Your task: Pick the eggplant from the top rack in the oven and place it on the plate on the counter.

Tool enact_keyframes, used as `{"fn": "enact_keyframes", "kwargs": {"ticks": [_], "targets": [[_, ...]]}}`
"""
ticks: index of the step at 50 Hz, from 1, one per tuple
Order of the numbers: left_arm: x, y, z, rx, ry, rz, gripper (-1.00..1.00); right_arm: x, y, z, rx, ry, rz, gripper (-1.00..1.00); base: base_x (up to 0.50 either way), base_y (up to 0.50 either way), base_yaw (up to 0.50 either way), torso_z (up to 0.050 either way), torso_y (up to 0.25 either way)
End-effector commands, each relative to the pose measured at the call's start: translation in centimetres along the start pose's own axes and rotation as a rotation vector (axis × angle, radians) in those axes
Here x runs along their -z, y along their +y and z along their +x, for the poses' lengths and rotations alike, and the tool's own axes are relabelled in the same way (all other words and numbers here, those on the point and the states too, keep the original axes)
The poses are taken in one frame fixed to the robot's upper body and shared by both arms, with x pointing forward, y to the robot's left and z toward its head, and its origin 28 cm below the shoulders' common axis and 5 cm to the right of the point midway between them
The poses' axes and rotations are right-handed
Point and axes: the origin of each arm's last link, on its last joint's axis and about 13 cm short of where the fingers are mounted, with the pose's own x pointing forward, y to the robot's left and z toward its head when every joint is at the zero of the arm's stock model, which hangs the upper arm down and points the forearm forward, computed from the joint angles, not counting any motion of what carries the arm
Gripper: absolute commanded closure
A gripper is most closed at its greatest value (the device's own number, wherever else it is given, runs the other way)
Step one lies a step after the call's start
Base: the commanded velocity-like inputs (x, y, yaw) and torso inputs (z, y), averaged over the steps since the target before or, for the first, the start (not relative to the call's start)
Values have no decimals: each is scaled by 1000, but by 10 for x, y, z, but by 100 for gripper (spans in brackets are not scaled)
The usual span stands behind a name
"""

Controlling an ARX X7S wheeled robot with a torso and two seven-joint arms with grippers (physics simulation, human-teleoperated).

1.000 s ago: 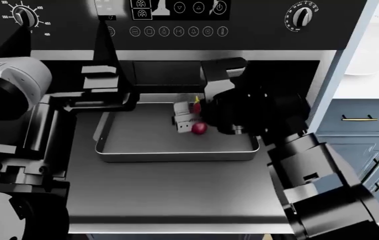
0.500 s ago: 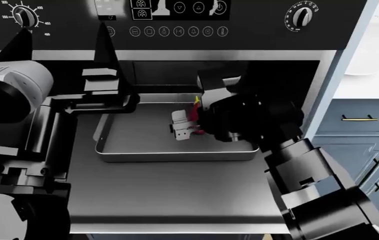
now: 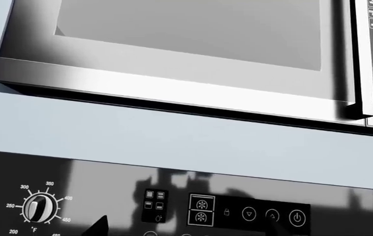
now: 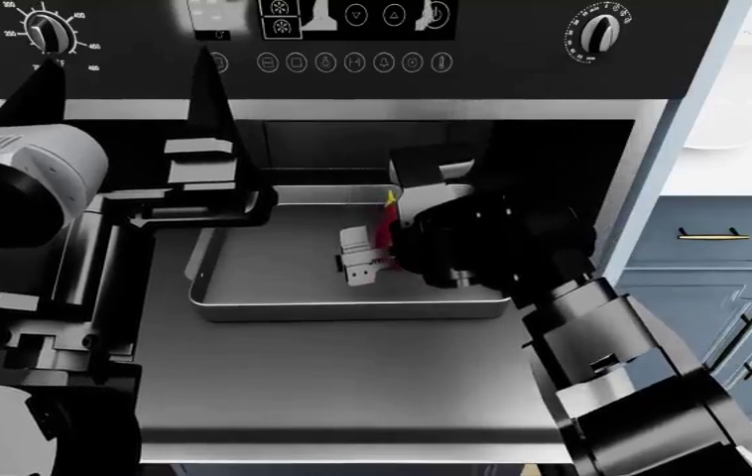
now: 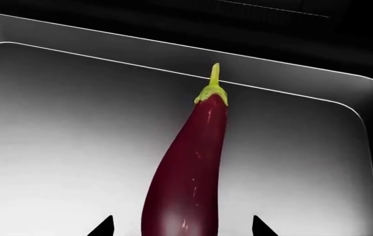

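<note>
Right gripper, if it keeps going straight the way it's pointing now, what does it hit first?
Probably the eggplant: it lies lengthwise between the right gripper fingertips, inside the silver baking tray. Depth is unclear.

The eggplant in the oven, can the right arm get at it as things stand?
Probably yes. The eggplant lies alone in the silver tray, and the right gripper has a fingertip on each side of its thick end, with nothing between them.

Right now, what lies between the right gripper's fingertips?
The eggplant: in the right wrist view its purple body runs between the right gripper, lying in the baking tray.
</note>
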Motion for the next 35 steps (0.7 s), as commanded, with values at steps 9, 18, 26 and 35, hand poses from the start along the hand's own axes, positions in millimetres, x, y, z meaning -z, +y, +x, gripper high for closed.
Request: {"fn": "enact_keyframes", "kwargs": {"ticks": [9,18,26,35], "targets": [[1,0,-1,-2,0,0,-100,3,0,1,-6,1,-2,100,0,0,0,0,0],[1,0,-1,-4,-2,1,-100,2,0,1,-7,-3,2,100,0,0,0,0,0],[0,-1,0,-4,-3,-2,-100,2,0,1,-13,-1,3,100,0,0,0,0,0],[0,-1,-1,-2,-4,-5,-100,-2,-3,-5,-19,-22,4,100,0,0,0,0,0]]}}
